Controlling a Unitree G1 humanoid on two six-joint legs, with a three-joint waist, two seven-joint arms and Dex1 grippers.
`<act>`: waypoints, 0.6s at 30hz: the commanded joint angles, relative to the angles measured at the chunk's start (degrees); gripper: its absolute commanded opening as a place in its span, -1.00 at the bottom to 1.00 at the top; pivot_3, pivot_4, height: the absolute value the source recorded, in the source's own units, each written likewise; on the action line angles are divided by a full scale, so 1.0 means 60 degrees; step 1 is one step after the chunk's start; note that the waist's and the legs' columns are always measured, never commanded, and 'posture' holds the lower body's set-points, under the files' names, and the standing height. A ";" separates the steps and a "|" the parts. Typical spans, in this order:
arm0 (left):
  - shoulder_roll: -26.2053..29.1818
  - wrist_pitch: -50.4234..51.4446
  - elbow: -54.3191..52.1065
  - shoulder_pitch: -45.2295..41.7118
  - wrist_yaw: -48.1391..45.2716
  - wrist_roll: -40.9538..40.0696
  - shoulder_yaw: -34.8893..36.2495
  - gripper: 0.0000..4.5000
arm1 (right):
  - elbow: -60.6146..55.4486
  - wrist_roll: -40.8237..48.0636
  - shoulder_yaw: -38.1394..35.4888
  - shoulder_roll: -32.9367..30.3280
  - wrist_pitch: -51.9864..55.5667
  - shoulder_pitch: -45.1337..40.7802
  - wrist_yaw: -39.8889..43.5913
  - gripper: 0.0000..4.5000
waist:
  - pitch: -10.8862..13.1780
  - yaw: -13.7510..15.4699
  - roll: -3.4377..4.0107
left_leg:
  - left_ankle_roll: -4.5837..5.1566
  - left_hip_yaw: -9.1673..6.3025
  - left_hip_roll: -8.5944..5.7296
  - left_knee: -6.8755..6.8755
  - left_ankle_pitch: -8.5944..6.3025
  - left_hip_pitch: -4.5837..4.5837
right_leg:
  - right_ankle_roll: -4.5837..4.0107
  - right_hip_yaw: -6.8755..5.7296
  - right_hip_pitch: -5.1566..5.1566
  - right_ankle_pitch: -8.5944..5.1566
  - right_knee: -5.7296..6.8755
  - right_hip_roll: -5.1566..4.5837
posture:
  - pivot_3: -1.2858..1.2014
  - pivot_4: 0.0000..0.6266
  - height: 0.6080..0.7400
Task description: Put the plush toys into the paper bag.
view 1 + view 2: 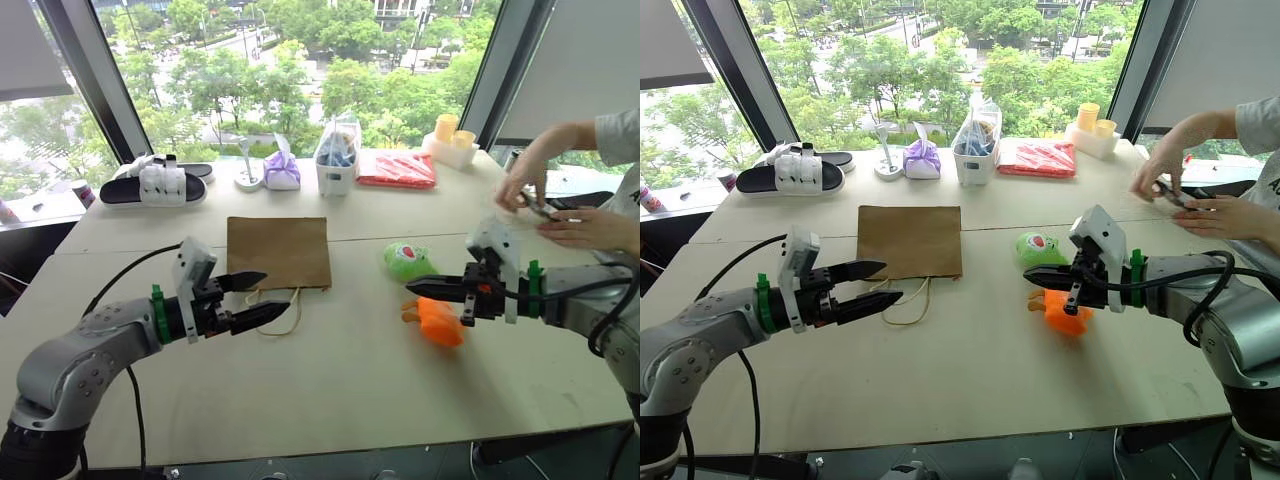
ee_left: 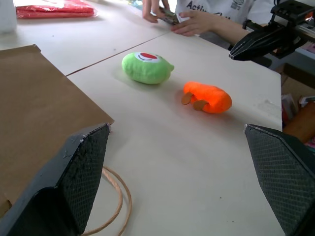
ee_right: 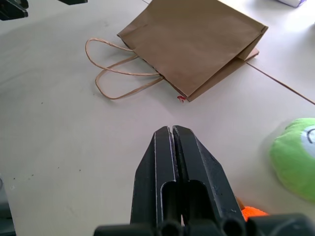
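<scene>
Lying flat on white table (image 1: 330, 370): brown kraft paper bag (image 1: 278, 252) | resting right of bag: round green plush toy (image 1: 409, 262), orange plush toy (image 1: 439, 322) | hovering: left gripper (image 1: 255, 299) spread wide, right gripper (image 1: 412, 288) pressed together, empty

Light: you get bright daylight from the windows (image 1: 300, 70) ahead | shadows: soft, faint on the table (image 1: 350, 380) | focus: sharp, no glare.

office-like room: tables (image 1: 330, 390), high windows (image 1: 300, 70)
</scene>
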 commanded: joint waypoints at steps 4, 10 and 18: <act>0.0127 -0.0141 -0.0303 0.0042 0.0075 -0.0141 0.0462 0.99 | -0.0013 0.0065 0.0108 -0.0047 -0.0159 -0.0488 0.0081 -1.00 | 0.0000 -0.0004 0.0000 | 0.0000 -0.0001 0.0001 -0.0002 0.0000 0.0000 | 0.0000 -0.0001 0.0000 0.0000 0.0000 0.0001 | 0.03 -0.52 1.00; 0.0274 0.0050 -0.0403 -0.0084 0.0093 -0.0511 0.0528 0.99 | 0.0246 -0.0124 0.0356 -0.0055 -0.0356 -0.0665 0.0213 -1.00 | 0.0000 -0.0003 0.0000 | 0.0000 -0.0002 0.0002 -0.0001 0.0000 0.0000 | 0.0000 -0.0002 0.0000 0.0000 0.0001 0.0001 | 0.03 -0.52 1.00; 0.0361 -0.0049 0.0068 -0.0499 -0.0173 -0.0093 0.0045 0.99 | 0.0112 -0.0176 0.0406 -0.0059 -0.0310 -0.0393 0.0091 -1.00 | 0.0000 0.0008 0.0000 | 0.0000 -0.0001 0.0000 -0.0001 0.0000 0.0000 | 0.0000 -0.0002 0.0000 0.0000 0.0001 0.0001 | 0.03 -0.52 1.00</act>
